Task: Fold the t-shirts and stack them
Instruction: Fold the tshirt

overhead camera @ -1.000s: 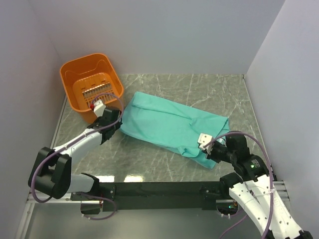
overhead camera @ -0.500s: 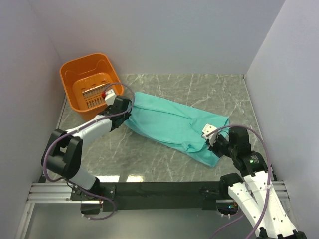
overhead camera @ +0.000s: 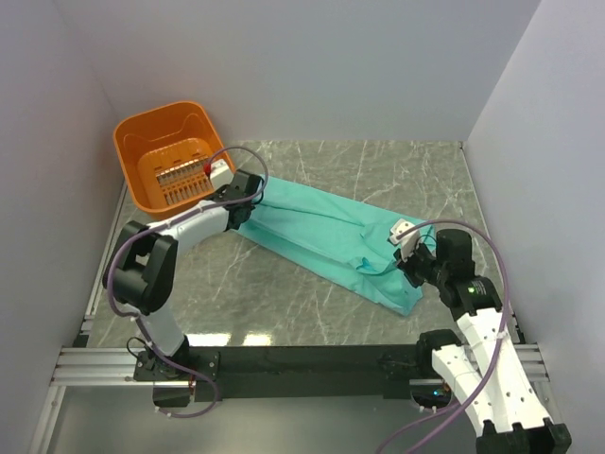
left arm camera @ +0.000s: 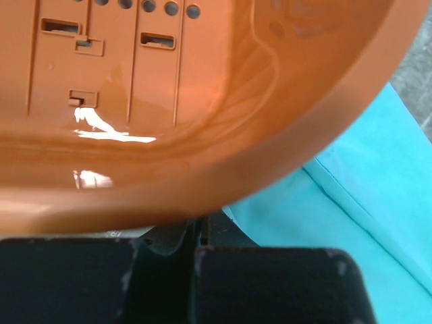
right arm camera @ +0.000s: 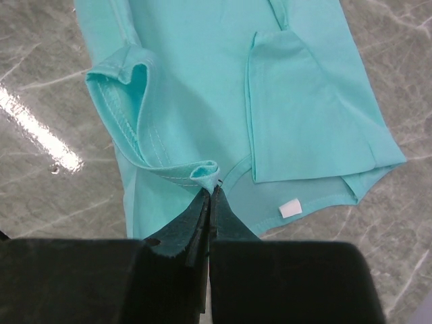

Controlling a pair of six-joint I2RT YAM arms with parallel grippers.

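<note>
One teal-green t-shirt (overhead camera: 321,232) lies stretched in a long slant across the marble table, from beside the orange basket down to the front right. My left gripper (overhead camera: 255,197) is at the shirt's far left end, right by the basket's wall. In the left wrist view its jaws (left arm camera: 199,233) are shut with teal cloth (left arm camera: 364,202) running in beside them. My right gripper (overhead camera: 406,265) is shut on a rolled fold of the stitched hem (right arm camera: 206,174) near the neck. The small white label (right arm camera: 291,208) shows just right of the gripper (right arm camera: 212,192).
The orange plastic basket (overhead camera: 170,113) stands at the back left and fills the upper left wrist view (left arm camera: 202,101). White walls close in the left, back and right. Bare marble (overhead camera: 406,170) shows behind the shirt and in front of it (overhead camera: 255,293).
My left gripper has moved back and to the right along the basket, taking the shirt's left end with it. The right gripper has shifted back and slightly right. The shirt is about as long and wide as before.
</note>
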